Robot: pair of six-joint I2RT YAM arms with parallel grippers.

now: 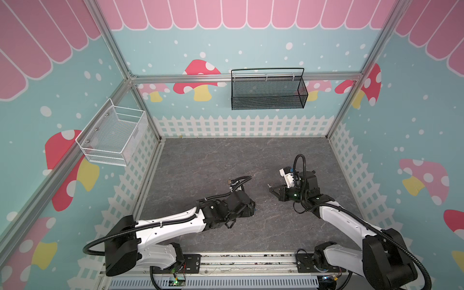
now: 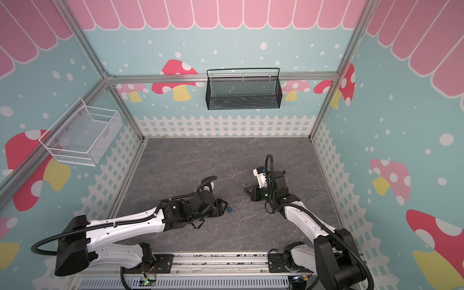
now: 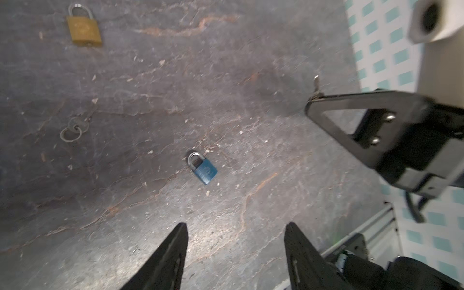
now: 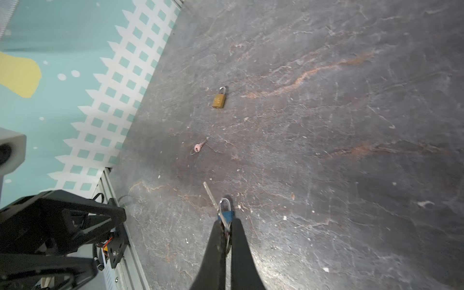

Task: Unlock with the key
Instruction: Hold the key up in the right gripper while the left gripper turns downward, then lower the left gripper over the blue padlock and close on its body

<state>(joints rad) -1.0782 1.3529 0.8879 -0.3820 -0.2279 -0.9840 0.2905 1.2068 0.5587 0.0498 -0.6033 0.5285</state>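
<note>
Slate-look tabletop (image 3: pixel 251 62), mushroom-print walls (image 1: pixel 251 50) around it. Right gripper (image 4: pixel 226 222) is clamped tight on the key (image 4: pixel 210 193): the blade sticks out past the fingertips, up off the table, and its ring shows between the fingers. Left gripper (image 3: pixel 236 226) has jaws apart and holds nothing. It hovers over the table with the blue padlock (image 3: pixel 203 168) lying flat just ahead of it, shackle closed. Both grippers are clear of that lock. Brass padlock (image 3: pixel 84 27) lies farther off, with a second key on a ring (image 3: pixel 75 128) on the table roughly between the two locks.
</note>
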